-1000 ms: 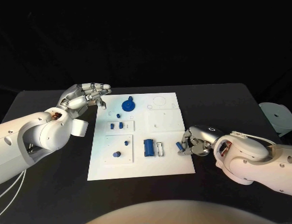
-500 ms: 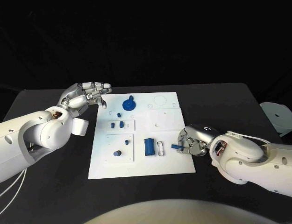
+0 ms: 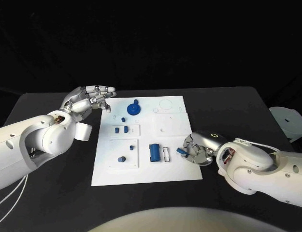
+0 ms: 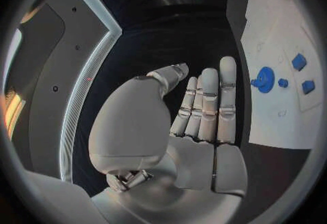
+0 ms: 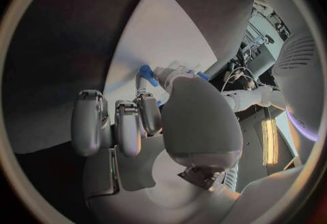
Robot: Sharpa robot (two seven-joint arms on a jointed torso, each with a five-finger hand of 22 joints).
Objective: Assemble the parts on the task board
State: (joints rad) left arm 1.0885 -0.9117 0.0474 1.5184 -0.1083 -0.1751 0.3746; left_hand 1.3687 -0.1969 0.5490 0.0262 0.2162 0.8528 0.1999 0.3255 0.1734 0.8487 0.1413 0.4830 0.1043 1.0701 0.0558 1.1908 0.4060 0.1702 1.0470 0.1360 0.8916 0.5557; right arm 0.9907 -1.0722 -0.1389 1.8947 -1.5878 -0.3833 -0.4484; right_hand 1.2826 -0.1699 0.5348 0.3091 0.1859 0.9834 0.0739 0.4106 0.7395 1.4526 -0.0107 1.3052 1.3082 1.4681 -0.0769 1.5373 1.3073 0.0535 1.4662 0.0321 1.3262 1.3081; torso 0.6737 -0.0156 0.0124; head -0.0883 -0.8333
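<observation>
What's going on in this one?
The right robot hand holds a small blue part over the near right edge of the white task board. The left robot hand hovers open beside the board's far left corner, holding nothing. Other blue parts, among them a round piece and a cylinder, lie on the board.

A black bench (image 3: 241, 111) is seen from above, its surface matte and dark. Behind its far edge a black backdrop (image 3: 151, 43) is hung, faint folds being visible in it. Just beyond the bench's right edge a white round object (image 3: 288, 122) is set; what it is cannot be told. In the left wrist view a grey wall panel (image 4: 48, 71) is shown, bordered by a pale strip (image 4: 85, 88), and warm light (image 4: 12, 109) is caught at the rim.
</observation>
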